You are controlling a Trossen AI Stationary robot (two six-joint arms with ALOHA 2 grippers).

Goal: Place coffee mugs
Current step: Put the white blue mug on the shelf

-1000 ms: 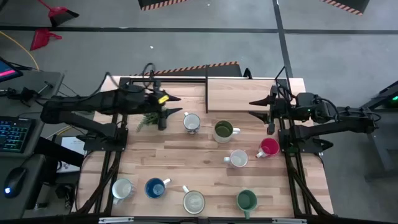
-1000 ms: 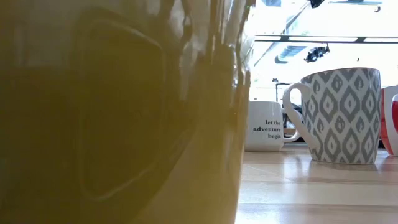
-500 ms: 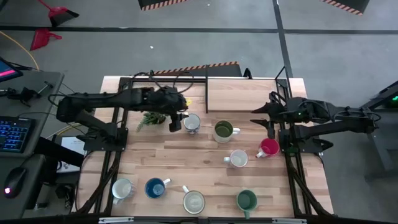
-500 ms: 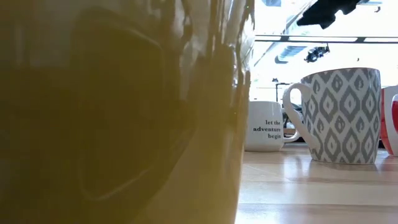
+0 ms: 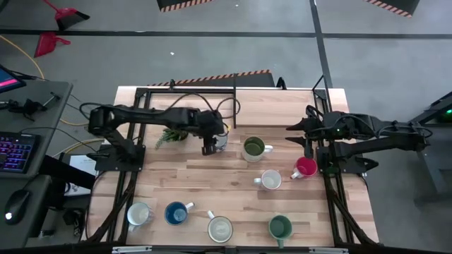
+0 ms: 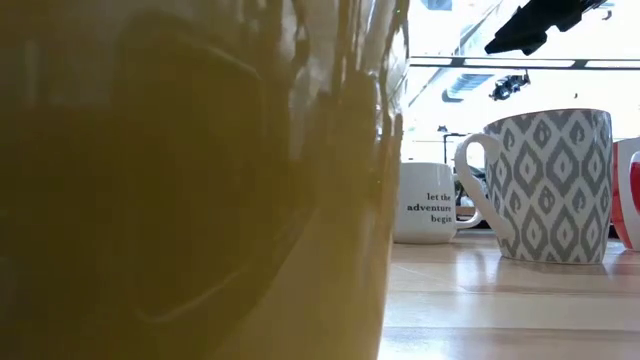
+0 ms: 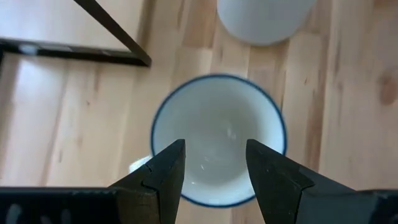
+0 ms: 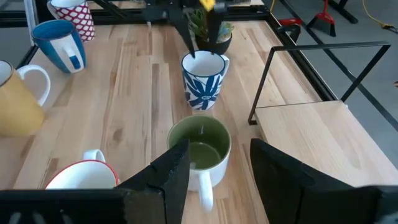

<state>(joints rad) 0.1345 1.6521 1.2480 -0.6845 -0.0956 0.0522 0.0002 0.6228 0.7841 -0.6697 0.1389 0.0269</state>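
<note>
high view, progress: no mug was lifted yet. the left end effector point(image 5: 208, 146) hung over the white-and-blue mug point(image 5: 218, 138), touching or not i could not tell; the judgement is that every placement was left to do.
high view, mug count: eight on the tabletop point(image 5: 205, 180): four up the middle, counting the olive mug point(image 5: 253, 147), cream mug point(image 5: 270, 180) and red mug point(image 5: 305, 167), and four along the near edge.
low view, mugs: three clear, one blurred close.
left wrist view, grip: fingers point(image 7: 163, 171) apart over the open rim, released.
right wrist view, grip: the right end effector point(image 8: 214, 163) was spread, empty, waiting short of the olive mug.
other: one plant sprig point(image 5: 169, 135).
</note>
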